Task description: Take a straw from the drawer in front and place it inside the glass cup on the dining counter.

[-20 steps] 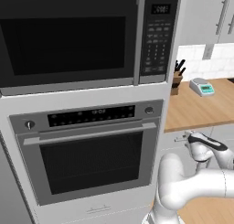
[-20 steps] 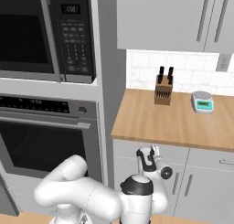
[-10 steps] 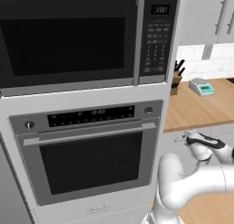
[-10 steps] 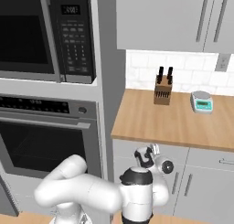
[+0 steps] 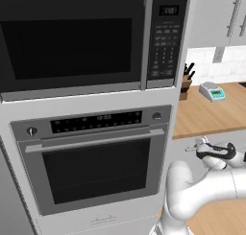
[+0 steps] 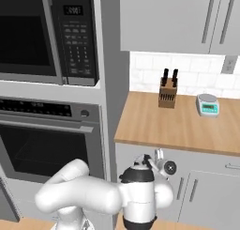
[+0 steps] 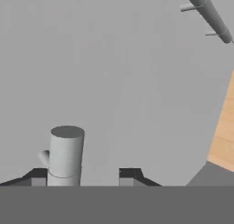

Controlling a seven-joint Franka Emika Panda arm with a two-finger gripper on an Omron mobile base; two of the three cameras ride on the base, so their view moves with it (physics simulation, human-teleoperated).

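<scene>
My gripper is up against the shut light-grey drawer, just under the wooden worktop. The end of the drawer's metal bar handle stands between my fingers, close against the left fingertip. A gap shows between the bar and the right fingertip. From the base, the gripper sits at the drawer front, right of the oven. The straw, the glass cup and the dining counter are out of view.
An oven with a microwave above it fills the tall unit on the left. A knife block and a small scale stand on the worktop. Another bar handle lies nearby.
The fingers have drawn closer together around the handle. The arm has shifted and the drawer stays shut.
</scene>
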